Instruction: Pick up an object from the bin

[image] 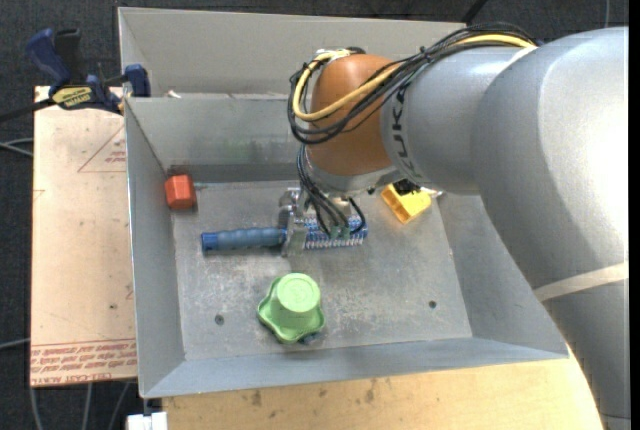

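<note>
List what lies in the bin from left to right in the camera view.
orange block → blue handle → green cup → yellow piece

**Dull metal, bright plastic**

The grey sheet-metal bin (400,308) has a matt, faintly scuffed floor and smooth, dull walls. At nine o'clock by the wall, the small orange-red cube (180,190) looks like smooth matt plastic. Nearer the centre, the dark blue stick-shaped handle (238,240) has a matt, slightly rough skin. At six o'clock, the lime-green plastic cup-shaped thing (292,306) is smooth with a soft sheen. At two o'clock, the yellow plastic block (405,203) looks glossy. The arm's silver shell (520,118) is satin-smooth, and its orange wrist cover (345,118) shines.
</note>
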Robot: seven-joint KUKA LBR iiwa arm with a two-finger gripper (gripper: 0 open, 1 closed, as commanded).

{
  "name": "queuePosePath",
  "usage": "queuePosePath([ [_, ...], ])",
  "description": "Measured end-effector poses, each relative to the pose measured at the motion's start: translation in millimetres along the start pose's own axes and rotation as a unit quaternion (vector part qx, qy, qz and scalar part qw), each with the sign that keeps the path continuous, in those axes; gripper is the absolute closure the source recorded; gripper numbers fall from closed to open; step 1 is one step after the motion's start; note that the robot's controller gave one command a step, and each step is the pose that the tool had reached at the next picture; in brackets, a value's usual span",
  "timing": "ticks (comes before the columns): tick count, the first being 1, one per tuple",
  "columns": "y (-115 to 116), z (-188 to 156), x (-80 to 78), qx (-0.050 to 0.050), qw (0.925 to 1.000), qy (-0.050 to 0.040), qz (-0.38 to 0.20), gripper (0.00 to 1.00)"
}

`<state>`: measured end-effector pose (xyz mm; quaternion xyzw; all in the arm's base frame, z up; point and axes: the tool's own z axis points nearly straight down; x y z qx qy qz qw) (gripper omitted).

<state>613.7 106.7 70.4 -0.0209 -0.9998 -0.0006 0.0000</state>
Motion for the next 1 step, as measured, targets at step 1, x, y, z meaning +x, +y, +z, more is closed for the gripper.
queuePosePath([
  [1,-33.1,-207.1,26.8,0.0,0.9999,-0.0047,0.014,1.0],
])
